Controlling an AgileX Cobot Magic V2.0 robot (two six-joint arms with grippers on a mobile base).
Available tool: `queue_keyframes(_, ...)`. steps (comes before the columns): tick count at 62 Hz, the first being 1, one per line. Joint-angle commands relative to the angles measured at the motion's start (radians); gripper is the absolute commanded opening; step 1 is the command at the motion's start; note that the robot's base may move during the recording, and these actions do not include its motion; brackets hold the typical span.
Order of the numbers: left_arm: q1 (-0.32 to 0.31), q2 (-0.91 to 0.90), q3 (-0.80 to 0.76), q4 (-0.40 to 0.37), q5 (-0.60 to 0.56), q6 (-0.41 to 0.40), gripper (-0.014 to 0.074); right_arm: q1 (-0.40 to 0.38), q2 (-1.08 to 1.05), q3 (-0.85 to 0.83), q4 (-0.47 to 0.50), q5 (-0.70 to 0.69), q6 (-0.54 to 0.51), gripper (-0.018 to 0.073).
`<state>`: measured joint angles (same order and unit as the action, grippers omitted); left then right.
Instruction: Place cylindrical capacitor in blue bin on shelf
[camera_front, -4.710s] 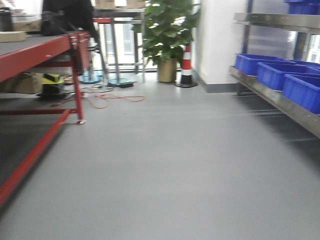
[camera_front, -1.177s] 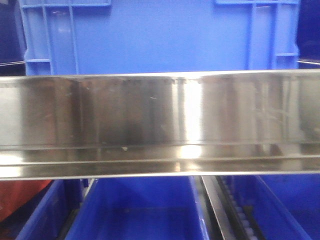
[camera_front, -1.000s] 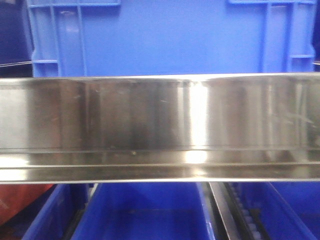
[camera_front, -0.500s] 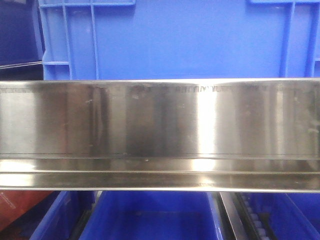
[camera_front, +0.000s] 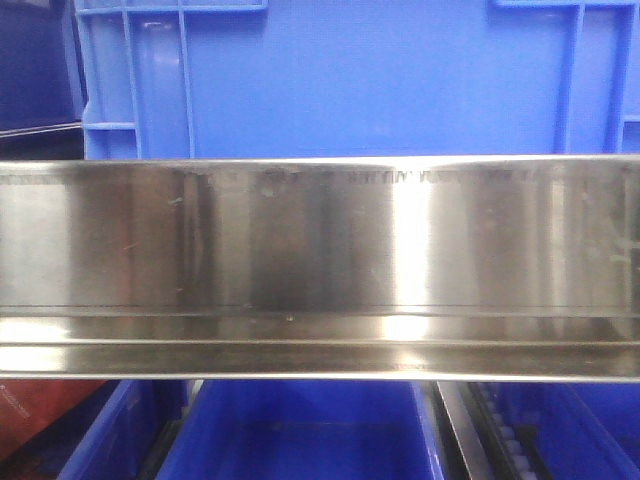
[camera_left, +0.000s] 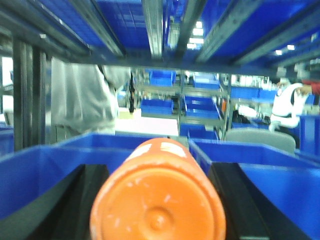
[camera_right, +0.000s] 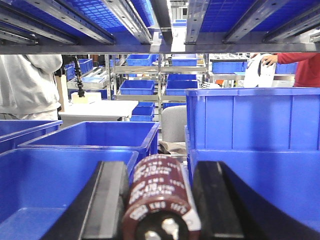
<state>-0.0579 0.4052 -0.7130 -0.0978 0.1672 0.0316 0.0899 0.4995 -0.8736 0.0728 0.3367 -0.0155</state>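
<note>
The shelf's shiny steel front beam (camera_front: 320, 250) fills the middle of the front view. One blue bin (camera_front: 350, 80) stands above it and another (camera_front: 300, 430) below. My right gripper (camera_right: 161, 202) is shut on the cylindrical capacitor (camera_right: 159, 187), dark brown with white print, between black fingers (camera_right: 112, 200). It is held over the gap between a low blue bin (camera_right: 45, 200) on the left and another (camera_right: 270, 175) on the right. My left gripper (camera_left: 158, 172) is shut on an orange cylinder (camera_left: 157, 205), above blue bins (camera_left: 45, 170).
A tall blue bin (camera_right: 250, 120) stands at right behind the low one. Shelf rails (camera_right: 150, 25) run close overhead. More racks of blue bins (camera_right: 137, 85) lie beyond. One person in grey (camera_right: 25, 85) stands at left and another in red (camera_right: 300, 65) at right.
The front view went from the open aisle with the shelf at right to a close-up of the shelf beam. In the last second the bins slid slightly right, then stopped.
</note>
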Motion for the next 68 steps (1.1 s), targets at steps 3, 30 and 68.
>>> queue_keyframes(3,0.005,0.006,0.000,-0.008,-0.031,0.001,-0.0111,0.001,-0.005,0.001,-0.007,-0.019,-0.002,-0.0162)
queue_keyframes(30,-0.269,0.311,-0.232,-0.003,0.025,0.028,-0.0111,0.108,0.218,-0.103,0.097,-0.075,-0.002,-0.0162)
queue_keyframes(68,-0.595,0.932,-0.614,-0.003,-0.039,0.028,-0.0111,0.388,0.699,-0.323,0.031,-0.118,-0.002,-0.0162)
